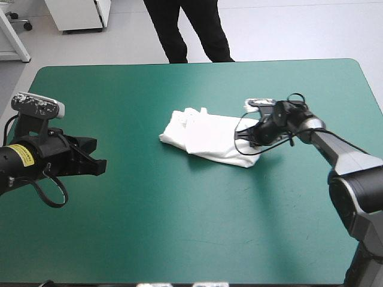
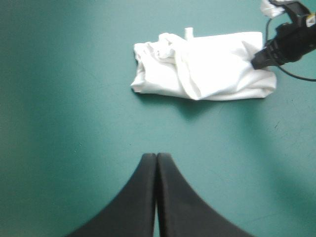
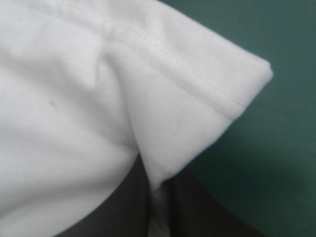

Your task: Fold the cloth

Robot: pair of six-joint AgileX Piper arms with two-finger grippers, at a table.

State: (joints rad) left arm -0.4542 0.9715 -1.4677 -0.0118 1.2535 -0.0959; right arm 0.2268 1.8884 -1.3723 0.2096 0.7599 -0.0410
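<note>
The T-shirt (image 1: 206,139) lies bundled, seemingly mostly folded but untidy. The right gripper (image 1: 254,136) pinches its 3 o'clock end; the left gripper (image 1: 97,164), off at 9 o'clock, has its jaws closed and empty.

Left gripper (image 2: 156,157) pressed together, right gripper (image 3: 150,190) tight on the T-shirt (image 1: 206,137).

We identify the left arm (image 1: 24,160) as a black cylindrical body. Behind the pincer it carries a yellow label (image 1: 21,154) with dark print too small to read. The left gripper (image 2: 156,157) has two matt black fingers (image 2: 133,207), each a curved fin, broad at the base and narrowing to the tip. Behind the right gripper (image 1: 246,139) we note a black wrist housing (image 1: 281,116). Further back, the right arm (image 1: 347,154) has silver-grey links and a rounded, dark-capped joint (image 1: 353,197).
</note>
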